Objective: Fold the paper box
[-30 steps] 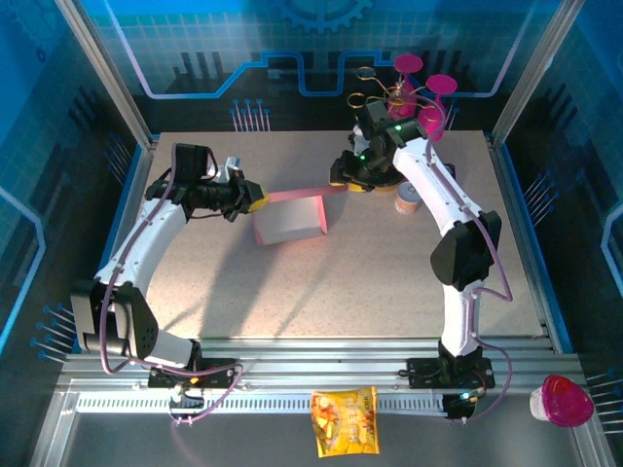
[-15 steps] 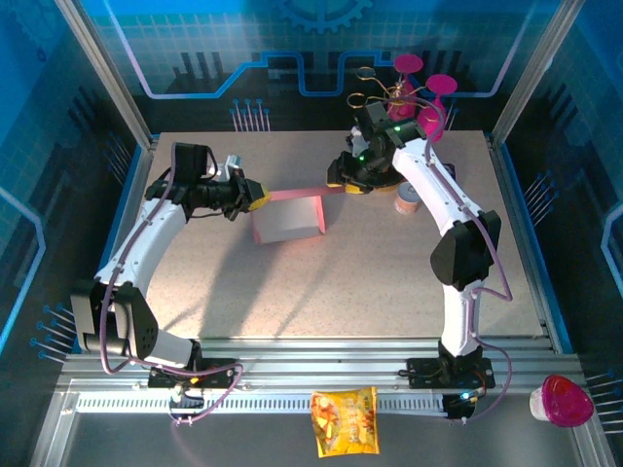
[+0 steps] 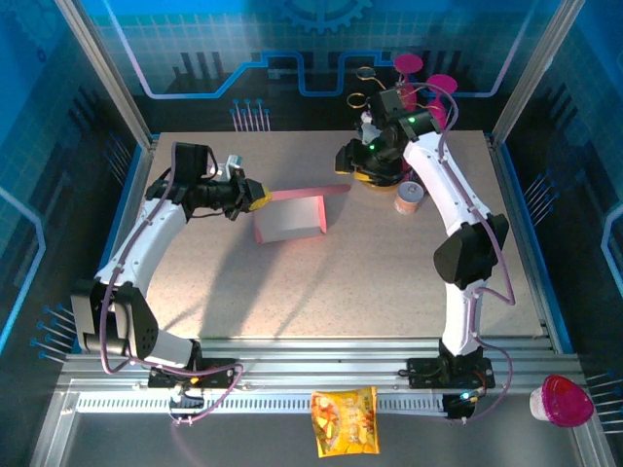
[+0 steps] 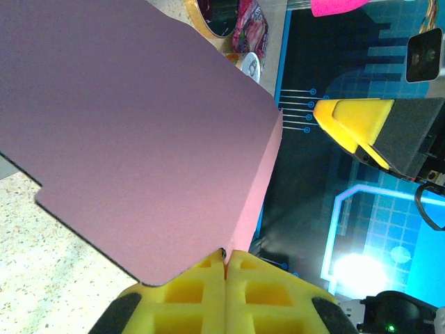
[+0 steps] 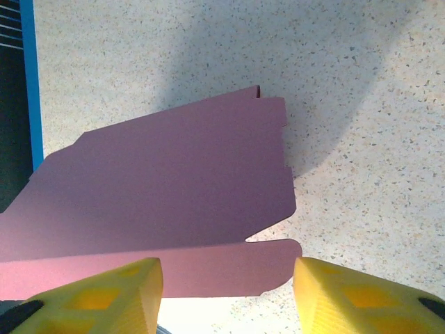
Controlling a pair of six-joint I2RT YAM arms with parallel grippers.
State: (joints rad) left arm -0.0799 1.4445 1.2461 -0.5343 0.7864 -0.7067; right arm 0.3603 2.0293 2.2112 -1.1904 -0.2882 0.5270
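At the near rail, a yellow snack bag [image 3: 344,420] is lying flat, well apart from the work. Above mid-table, the paper box [image 3: 290,219] is held in the air, partly folded: one pale panel is leaning upright and a pink strip is running along its top edge toward the right. The left gripper [image 3: 261,197] is pinching that strip's left end, yellow pads [image 4: 201,278] pressed together on the card's thin edge. The right gripper [image 3: 352,175] is hovering just beyond the strip's right end, jaws parted and holding nothing, with the flaps [image 5: 264,261] lying below. Farther back, a small can [image 3: 409,197] is standing near the right arm.

The card looks light, thin and easily dented, stiff across panels but hinging at creases. Gripping flap edges beside a crease would likely suit best.
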